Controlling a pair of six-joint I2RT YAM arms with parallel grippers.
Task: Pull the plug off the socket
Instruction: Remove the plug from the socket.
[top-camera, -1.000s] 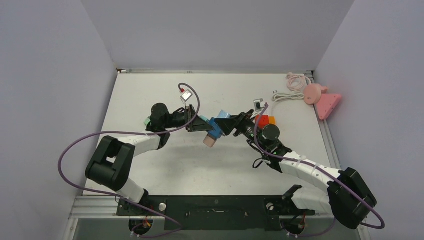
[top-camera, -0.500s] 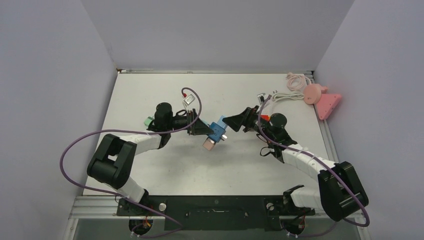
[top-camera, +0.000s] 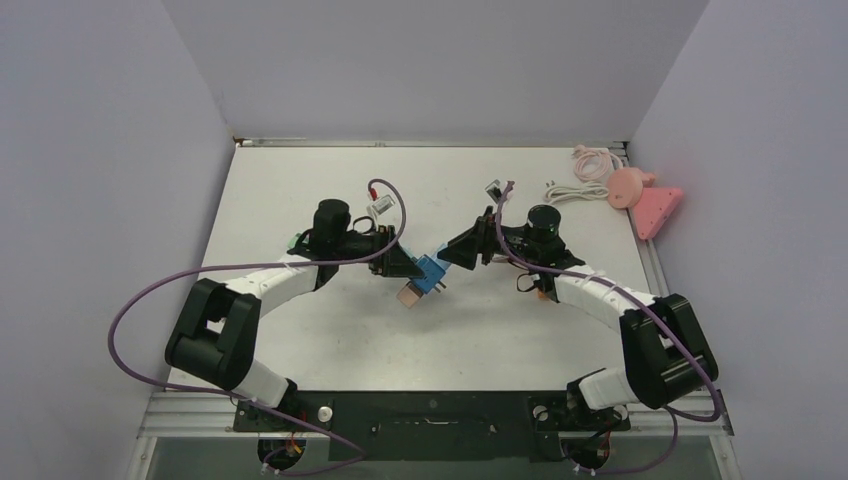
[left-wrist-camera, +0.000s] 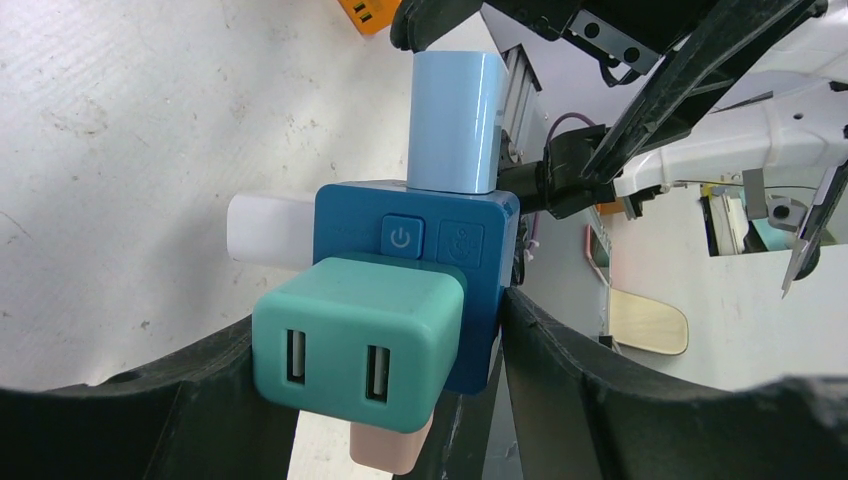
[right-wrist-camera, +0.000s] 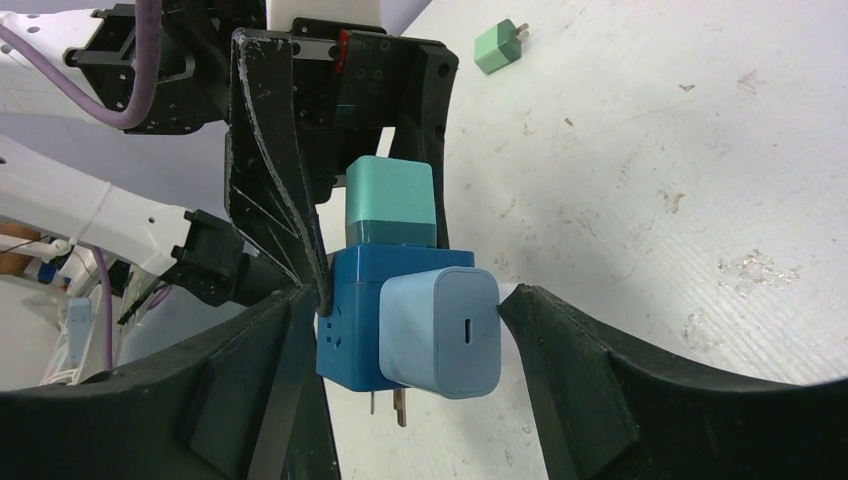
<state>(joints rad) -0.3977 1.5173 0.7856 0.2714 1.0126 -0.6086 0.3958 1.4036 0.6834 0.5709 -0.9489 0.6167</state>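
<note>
My left gripper (top-camera: 403, 262) is shut on a blue cube socket (top-camera: 431, 274) and holds it above the table. In the left wrist view (left-wrist-camera: 380, 320) the socket (left-wrist-camera: 440, 250) carries a teal two-port plug (left-wrist-camera: 355, 340), a light blue plug (left-wrist-camera: 455, 120), a white plug (left-wrist-camera: 262, 228) and a pink plug (left-wrist-camera: 388, 452). My right gripper (top-camera: 452, 250) is open and faces the socket from the right. In the right wrist view (right-wrist-camera: 405, 300) its jaws straddle the light blue plug (right-wrist-camera: 440, 332). The right finger touches the plug's edge and the left finger stands beside the socket (right-wrist-camera: 350, 320).
A loose green plug (right-wrist-camera: 497, 47) lies on the table behind my left wrist (top-camera: 293, 242). An orange plug (left-wrist-camera: 368, 12) lies under my right arm. A pink triangular block (top-camera: 655, 208), a pink round piece (top-camera: 628, 186) and a white cable (top-camera: 572, 190) sit at the back right.
My right arm has lowered and turned its wrist, and its open jaws have come back around the light blue plug. My left gripper has shifted slightly with the socket.
</note>
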